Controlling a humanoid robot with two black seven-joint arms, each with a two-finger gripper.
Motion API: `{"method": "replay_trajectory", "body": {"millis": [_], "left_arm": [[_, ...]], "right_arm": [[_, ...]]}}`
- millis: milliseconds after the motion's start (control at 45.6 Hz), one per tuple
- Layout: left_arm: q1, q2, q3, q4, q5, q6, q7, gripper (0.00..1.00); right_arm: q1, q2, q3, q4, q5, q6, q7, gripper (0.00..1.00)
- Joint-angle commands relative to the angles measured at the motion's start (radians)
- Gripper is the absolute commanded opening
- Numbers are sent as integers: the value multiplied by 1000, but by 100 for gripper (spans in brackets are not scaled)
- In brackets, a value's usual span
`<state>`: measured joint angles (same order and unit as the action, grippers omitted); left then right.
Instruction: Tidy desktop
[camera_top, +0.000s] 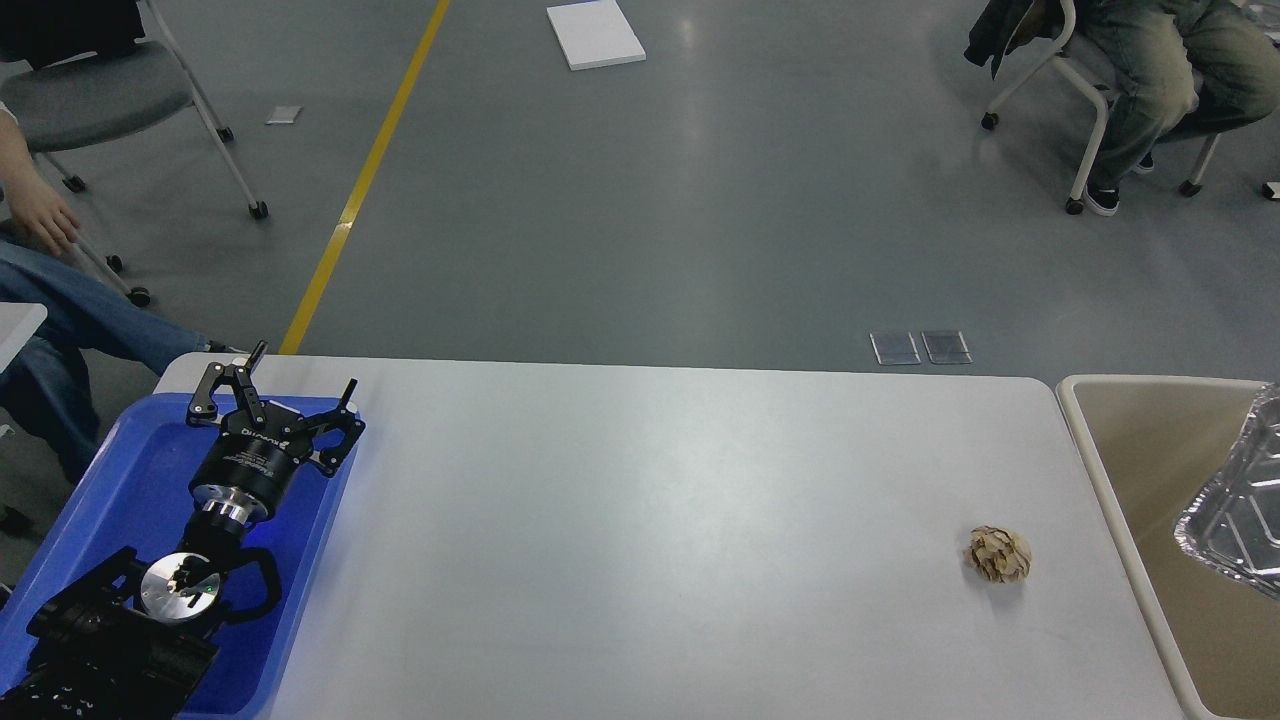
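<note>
The desktop is a large white-grey tabletop. A crumpled brown paper ball lies on it near the right end. My left gripper is open and empty, hovering over the far end of the blue tray at the desktop's left end. A crinkled foil tray hangs tilted over the beige bin at the right edge; what holds it is out of view. My right gripper is out of view.
A person's leg and hand are close to the table's far left corner. Another person sits on a chair at the far right. A white board lies on the floor.
</note>
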<state>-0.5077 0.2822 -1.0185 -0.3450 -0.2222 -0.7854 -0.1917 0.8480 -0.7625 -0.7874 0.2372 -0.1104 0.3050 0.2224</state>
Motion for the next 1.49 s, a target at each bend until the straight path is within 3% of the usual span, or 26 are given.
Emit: {"method": "replay_trajectory", "body": {"millis": [0, 88, 197, 460, 702, 943, 1162, 1469], "left_arm": [[0, 0, 0, 0, 0, 0, 0, 100], [0, 0, 0, 0, 0, 0, 0, 100], [0, 0, 0, 0, 1, 0, 0, 100], [0, 0, 1, 0, 1, 0, 2, 100], [0, 0, 1, 0, 1, 0, 2, 100], [0, 0, 1, 0, 1, 0, 2, 100], [0, 0, 1, 0, 1, 0, 2, 100], [0, 0, 1, 0, 1, 0, 2, 100]], "right_arm": [[-15, -1, 7, -7, 0, -44, -2, 63], [-9, -3, 7, -7, -2, -92, -2, 87], [0, -3, 8, -3, -2, -126, -2, 97], [114, -32, 17, 37, -17, -110, -2, 99], [433, -213, 4, 309, -84, -57, -2, 99], [655, -250, -61, 344, -294, 52, -2, 99], [879, -215, -208, 355, -331, 144, -2, 99], [1123, -9, -404, 372, -330, 203, 0, 99]]}}
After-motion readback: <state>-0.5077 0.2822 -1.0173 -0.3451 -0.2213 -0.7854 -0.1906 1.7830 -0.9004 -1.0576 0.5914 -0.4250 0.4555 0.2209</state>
